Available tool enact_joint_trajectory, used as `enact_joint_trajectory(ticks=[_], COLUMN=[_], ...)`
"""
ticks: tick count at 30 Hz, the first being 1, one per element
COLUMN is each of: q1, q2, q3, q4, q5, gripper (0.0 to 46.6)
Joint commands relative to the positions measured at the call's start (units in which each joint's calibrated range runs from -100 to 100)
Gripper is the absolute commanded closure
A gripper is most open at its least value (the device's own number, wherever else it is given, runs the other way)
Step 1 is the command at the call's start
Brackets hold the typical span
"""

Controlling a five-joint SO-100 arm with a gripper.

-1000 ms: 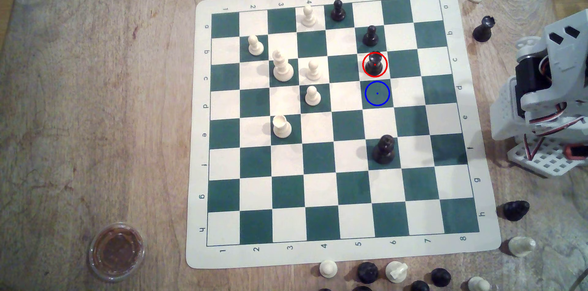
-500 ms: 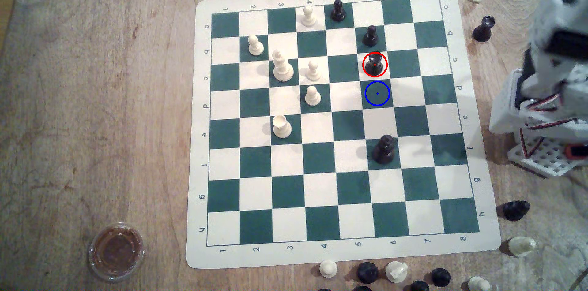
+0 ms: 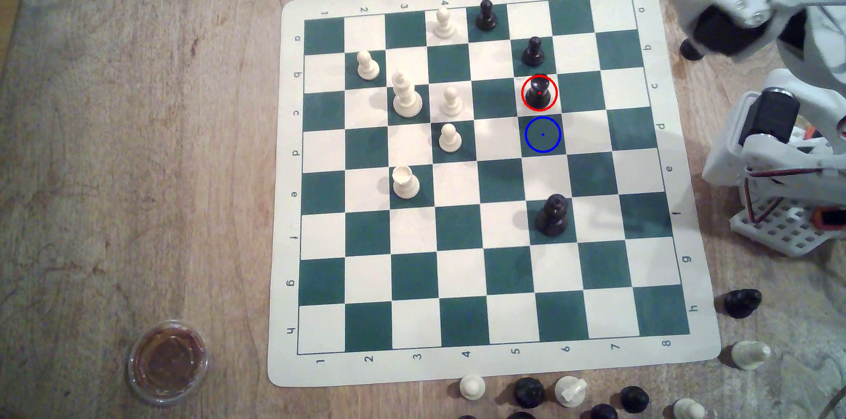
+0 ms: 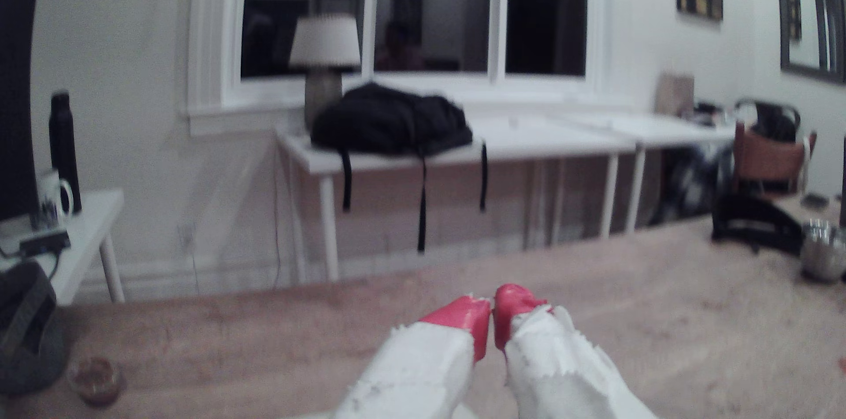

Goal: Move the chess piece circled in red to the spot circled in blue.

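Arm raised off board corner, gripper [image 4: 493,309] red tips pressed together, empty

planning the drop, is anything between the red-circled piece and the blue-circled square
Nothing: in the exterior view the chess piece sits on the square bordering the bare blue-ringed spot.

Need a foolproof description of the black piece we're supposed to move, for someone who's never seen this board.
Start at the green-and-cream chessboard in the exterior view and find the column numbered 6 along its edge. Two black pieces stand in that column's upper half; the chess piece is the lowest, on a cream square directly above the spot. It alone has a red ring, and it is stouter than the slim pawn above it.
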State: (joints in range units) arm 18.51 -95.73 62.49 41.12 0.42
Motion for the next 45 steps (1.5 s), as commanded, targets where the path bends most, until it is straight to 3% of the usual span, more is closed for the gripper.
enact_joint_trajectory(ticks=[1,6,9,11,14,18,24,33,42,45], q1=[0.3,-1.26,-1.89,-2.44,-4.0,-5.64,-3.53,-2.91,-2.2,-2.44], q2=[-0.03,-0.03,-0.03,0.74,6.68,12.2,16.86,30.45,43.69,45.22], q3=[-6.1,-4.47,-4.2,-4.83,-7.01,-6.28,-0.21,-3.56,-5.2,-3.84], q4=[16.38,24.0,26.12,30.47,33.09,32.76,27.27,24.65,20.56,19.08], q5=[-0.24,-0.39,-4.88,-6.59,-4.54,-6.01,-7.67,-10.6,-10.06,-8.5], gripper=[46.4,46.4,46.2,43.4,46.4,46.2,35.6,32.3,31.2,29.0])
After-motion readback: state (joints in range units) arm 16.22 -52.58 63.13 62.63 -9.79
